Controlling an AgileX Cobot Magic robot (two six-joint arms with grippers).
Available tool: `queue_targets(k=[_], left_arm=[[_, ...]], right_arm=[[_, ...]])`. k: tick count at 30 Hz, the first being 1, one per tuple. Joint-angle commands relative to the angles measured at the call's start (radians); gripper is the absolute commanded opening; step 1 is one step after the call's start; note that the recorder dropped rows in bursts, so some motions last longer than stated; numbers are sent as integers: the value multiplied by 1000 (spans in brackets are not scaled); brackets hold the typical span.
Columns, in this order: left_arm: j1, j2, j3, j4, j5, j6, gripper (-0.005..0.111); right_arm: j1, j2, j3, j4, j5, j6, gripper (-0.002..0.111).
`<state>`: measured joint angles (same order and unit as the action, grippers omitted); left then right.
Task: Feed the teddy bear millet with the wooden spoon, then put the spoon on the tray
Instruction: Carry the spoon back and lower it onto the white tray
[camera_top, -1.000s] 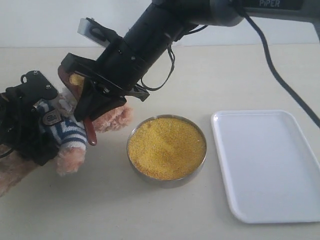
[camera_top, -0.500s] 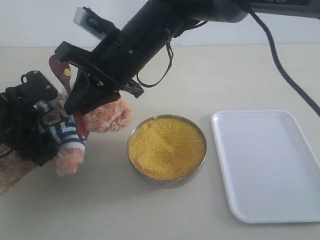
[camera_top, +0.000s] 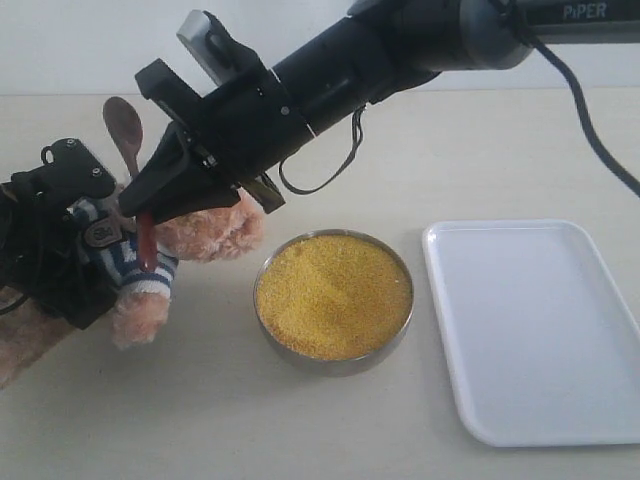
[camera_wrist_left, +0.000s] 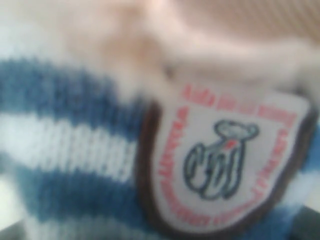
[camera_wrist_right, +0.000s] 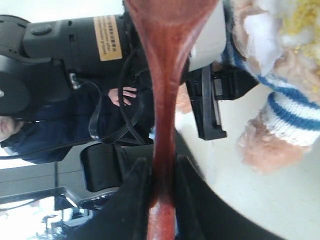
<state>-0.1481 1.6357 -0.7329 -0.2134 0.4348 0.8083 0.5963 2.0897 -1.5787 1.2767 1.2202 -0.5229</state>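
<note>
Gripping the wooden spoon (camera_top: 124, 125) by the lower part of its handle, the right gripper (camera_top: 148, 205) has its jaws closed to a narrow gap with the slim stem pinched between them. The right wrist view confirms this.

- Spoon long axis: near upright, slightly tilted. The oval bowl is above the gripper and the handle tip pokes out below it. The bowl looks empty from here.
- The teddy bear (camera_top: 205, 235) is under the right gripper, with a gap between them. The left gripper (camera_top: 60, 240) clasps the bear's striped torso, jaws partly apart around it. The left wrist view shows shirt, badge and fur, with dark fingertips at the two bottom corners.
- Millet (camera_top: 333, 290) fills the metal bowl (camera_top: 259, 292), which is on the desk (camera_top: 200, 410) just beside the bear, on the arm side of the right gripper. The right wrist view shows some grains on the bear's muzzle.
- The tray (camera_top: 535, 330) is well apart from the right gripper, beyond the metal bowl on that same side. Its surface is bare.

Judgement: feeding looks done or nearly so. The coming move turns on the tray lying across the metal bowl from the spoon. The right arm carries the spoon, so it makes the move, and the left gripper is occupied. The upright spoon will need tipping towards flat before release, or it may roll or tip out over the low rim.
</note>
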Motion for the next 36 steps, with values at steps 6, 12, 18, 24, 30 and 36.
queue_targets(k=[6, 12, 18, 24, 30, 36], left_arm=[[-1, -1, -1, -4, 5, -9, 4], [-1, -1, -1, -4, 9, -19, 4], [-1, -1, -1, -3, 9, -94, 4], [-1, -1, -1, -3, 9, -176, 4], [-1, -1, -1, 61, 36, -311, 4], [-1, -1, -40, 229, 98, -590, 4]], right_arm=[[-9, -13, 53, 88, 1, -55, 0], [-38, -48, 53, 52, 1, -115, 0], [-140, -155, 53, -366, 1, 5, 0], [-157, -301, 60, -1046, -85, 311, 0], [-217, -368, 227, -1224, -214, 490, 0], [-370, -383, 458, -1148, -325, 488, 0]])
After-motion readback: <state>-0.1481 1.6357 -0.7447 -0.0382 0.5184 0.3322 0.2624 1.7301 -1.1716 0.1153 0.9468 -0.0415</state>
